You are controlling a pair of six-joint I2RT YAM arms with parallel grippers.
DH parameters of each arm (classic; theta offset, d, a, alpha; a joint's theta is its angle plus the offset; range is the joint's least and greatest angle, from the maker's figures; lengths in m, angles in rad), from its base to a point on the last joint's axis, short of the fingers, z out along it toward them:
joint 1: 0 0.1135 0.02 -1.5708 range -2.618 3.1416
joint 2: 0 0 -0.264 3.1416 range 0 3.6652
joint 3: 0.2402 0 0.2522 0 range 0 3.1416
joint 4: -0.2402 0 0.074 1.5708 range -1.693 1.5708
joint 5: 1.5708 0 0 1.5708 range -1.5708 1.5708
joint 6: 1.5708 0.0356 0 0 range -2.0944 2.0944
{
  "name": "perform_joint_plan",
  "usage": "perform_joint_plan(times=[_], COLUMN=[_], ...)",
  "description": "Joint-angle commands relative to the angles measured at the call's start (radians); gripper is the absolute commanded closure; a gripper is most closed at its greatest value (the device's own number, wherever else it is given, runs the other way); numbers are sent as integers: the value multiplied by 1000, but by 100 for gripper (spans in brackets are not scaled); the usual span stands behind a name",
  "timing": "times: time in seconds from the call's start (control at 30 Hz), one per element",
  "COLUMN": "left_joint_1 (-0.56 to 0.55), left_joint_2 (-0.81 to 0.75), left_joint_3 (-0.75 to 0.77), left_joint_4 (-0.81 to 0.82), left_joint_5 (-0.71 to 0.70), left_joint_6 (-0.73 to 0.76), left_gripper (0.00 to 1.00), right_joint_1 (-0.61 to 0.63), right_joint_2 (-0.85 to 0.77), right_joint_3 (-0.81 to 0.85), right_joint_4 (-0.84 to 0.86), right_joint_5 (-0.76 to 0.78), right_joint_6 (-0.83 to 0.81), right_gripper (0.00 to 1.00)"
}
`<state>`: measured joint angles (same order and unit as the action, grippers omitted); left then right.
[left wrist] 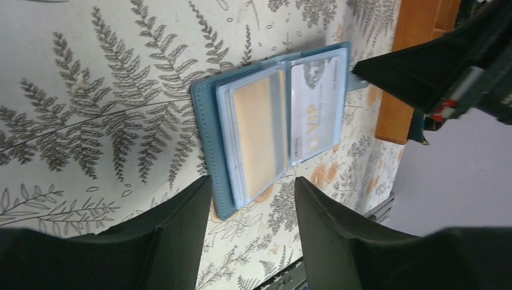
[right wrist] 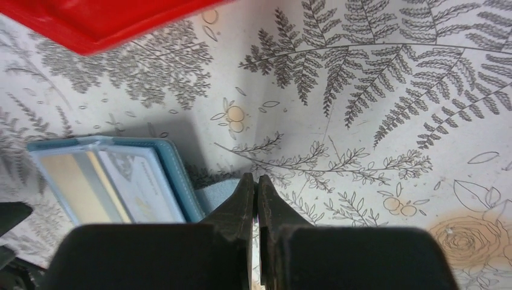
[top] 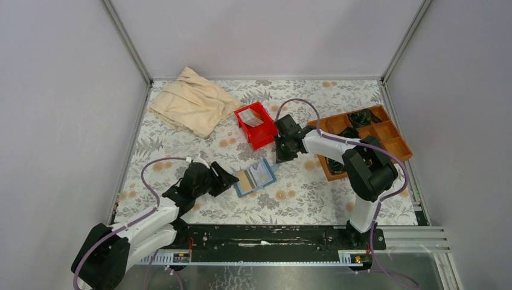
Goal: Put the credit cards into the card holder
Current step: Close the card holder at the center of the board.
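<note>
On the floral table [top: 302,205], from overhead: card holder [top: 254,177] lying open, long axis running left to right, flanked by left gripper [top: 228,179] just beside its left end and right gripper [top: 282,158] at its far right corner; credit cards [top: 252,119] in the red bin [top: 265,138] beyond, nearer the right arm, apart from the holder. From the left wrist: fingers [left wrist: 175,232] spread apart, empty, straddling the holder's near end, no contact visible. From the right wrist: fingertips [right wrist: 244,199] pinched together, the holder's light-blue strap between them, holder low to the left, bin's rim overhead; likely next a reach toward the bin.
</note>
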<state>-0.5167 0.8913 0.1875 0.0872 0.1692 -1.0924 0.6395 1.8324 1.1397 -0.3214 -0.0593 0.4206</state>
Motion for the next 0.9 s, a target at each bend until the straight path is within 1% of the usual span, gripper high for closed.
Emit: perform_joint_plan(times=[0.0, 0.1, 0.23, 0.4, 0.5, 0.7, 0.77, 0.87], left_joint_1=[-25, -39, -61, -83, -89, -109, -121, -148], left_joint_2=[4, 28, 58, 59, 61, 87, 108, 146], left_joint_3=[-15, -36, -73, -108, -119, -122, -117, -116], left_joint_4=[-28, 9, 107, 191, 227, 317, 364, 436], left_joint_5=[-70, -77, -80, -96, -108, -155, -168, -188], left_joint_6=[3, 0, -27, -56, -67, -98, -112, -140], left_gripper=[40, 39, 39, 39, 39, 39, 39, 39], right_joint_1=[0, 1, 0, 0, -1, -28, -33, -33], right_joint_2=[-98, -102, -111, -131, -148, -244, -273, -281], right_joint_3=[85, 128, 154, 171, 189, 146, 101, 78], right_joint_4=[-43, -79, -108, -94, -106, -69, -28, -22], right_joint_5=[18, 8, 19, 28, 79, 239, 267, 282], right_joint_6=[21, 17, 35, 119, 179, 386, 477, 592], right_gripper=[100, 100, 100, 100, 100, 100, 100, 100])
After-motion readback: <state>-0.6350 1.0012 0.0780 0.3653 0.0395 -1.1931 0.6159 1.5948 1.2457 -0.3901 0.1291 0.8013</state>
